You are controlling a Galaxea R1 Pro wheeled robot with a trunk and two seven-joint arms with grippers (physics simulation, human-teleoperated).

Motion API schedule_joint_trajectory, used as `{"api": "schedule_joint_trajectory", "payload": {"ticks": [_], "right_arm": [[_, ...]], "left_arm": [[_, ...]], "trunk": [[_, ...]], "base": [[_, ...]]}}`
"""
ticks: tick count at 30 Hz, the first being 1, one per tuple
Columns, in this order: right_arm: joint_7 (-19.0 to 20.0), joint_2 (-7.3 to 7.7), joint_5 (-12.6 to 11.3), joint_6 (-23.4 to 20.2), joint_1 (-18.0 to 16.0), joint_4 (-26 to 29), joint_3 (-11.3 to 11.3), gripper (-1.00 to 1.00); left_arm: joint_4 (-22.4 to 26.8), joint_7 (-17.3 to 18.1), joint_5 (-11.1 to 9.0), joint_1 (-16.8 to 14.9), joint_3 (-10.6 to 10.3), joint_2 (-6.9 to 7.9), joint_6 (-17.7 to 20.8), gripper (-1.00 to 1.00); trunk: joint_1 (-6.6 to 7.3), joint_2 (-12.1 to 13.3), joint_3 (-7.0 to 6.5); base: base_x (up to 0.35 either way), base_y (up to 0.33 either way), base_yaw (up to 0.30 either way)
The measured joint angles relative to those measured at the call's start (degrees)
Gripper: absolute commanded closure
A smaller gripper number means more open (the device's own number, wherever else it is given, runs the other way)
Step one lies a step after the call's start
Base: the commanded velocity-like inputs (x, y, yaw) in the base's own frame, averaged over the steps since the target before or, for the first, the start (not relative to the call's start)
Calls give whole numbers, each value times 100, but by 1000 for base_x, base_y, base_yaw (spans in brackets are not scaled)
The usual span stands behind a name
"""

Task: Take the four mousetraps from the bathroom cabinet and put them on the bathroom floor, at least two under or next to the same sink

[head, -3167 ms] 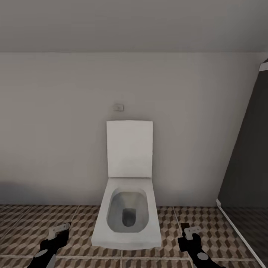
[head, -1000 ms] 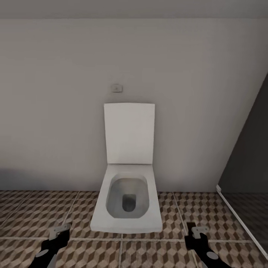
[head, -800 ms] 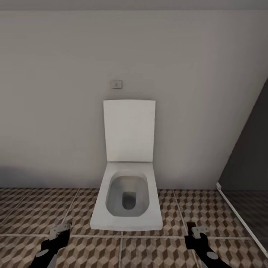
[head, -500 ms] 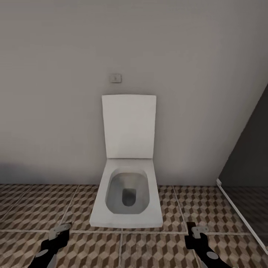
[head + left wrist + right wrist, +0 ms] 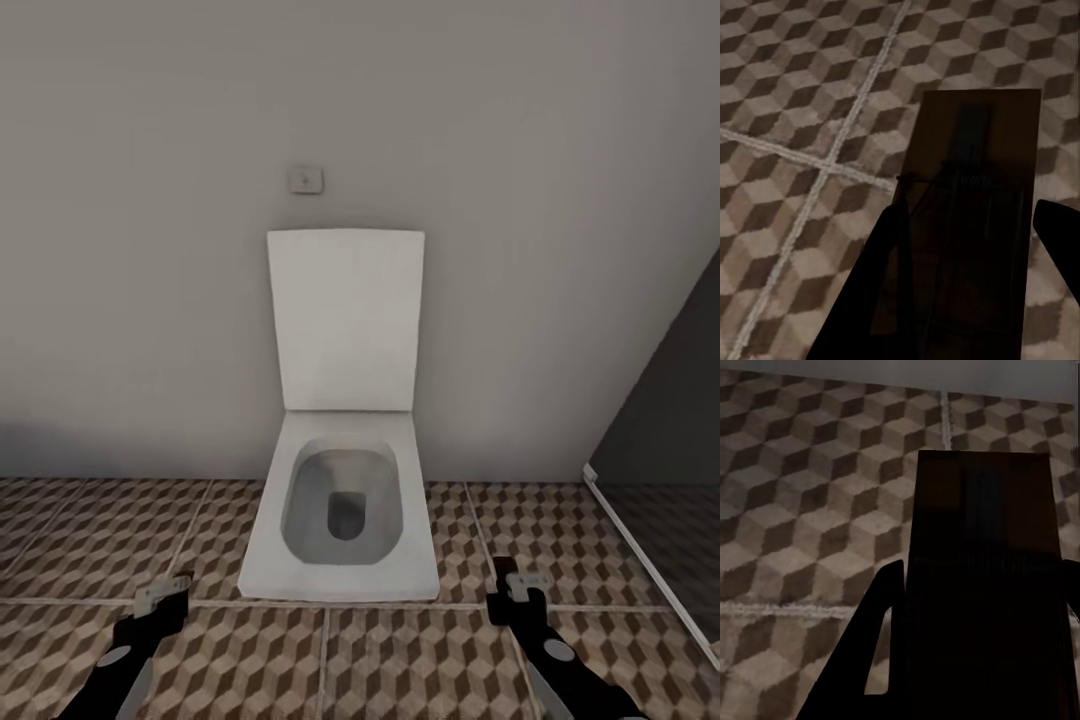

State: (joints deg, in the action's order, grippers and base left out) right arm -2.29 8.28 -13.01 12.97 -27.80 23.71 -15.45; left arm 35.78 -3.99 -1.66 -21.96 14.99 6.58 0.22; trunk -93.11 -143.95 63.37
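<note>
Both end effectors w/ mousetraps (toilet empty)

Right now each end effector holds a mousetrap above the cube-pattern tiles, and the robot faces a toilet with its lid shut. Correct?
Not quite. The head view shows the toilet with its lid raised against the wall and the bowl open. The rest holds: in the wrist views the left end effector and right end effector each carry a mousetrap above the bathroom floor.

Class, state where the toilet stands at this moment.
In the head view the toilet stands centred against the back wall, lid raised, on the cube-patterned floor, ahead of and between the left gripper and right gripper.
</note>
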Motion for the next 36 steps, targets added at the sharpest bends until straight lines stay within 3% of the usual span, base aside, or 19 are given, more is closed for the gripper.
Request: {"api": "schedule_joint_trajectory", "payload": {"ticks": [5, 14, 28, 36], "right_arm": [[-33, 0, -7, -8, -153, 33, -1, 100], [-47, 22, -16, -5, -261, 33, 8, 100], [-208, 136, 3, 2, -282, 37, 148, 100], [-202, 136, 6, 58, -283, 38, 150, 100]], "left_arm": [[39, -14, 5, -166, -2, 16, 64, 100], [72, -6, 7, -540, -5, 32, 589, 100], [55, -5, 9, -633, 5, 10, 629, 100], [58, -8, 8, -634, 8, 5, 625, 100]], "trunk": [[-13, -7, 111], [-36, -19, 310], [-72, -38, 621], [-72, -38, 622]], "base": [[0, 0, 0], [0, 0, 0], [0, 0, 0], [0, 0, 0]]}}
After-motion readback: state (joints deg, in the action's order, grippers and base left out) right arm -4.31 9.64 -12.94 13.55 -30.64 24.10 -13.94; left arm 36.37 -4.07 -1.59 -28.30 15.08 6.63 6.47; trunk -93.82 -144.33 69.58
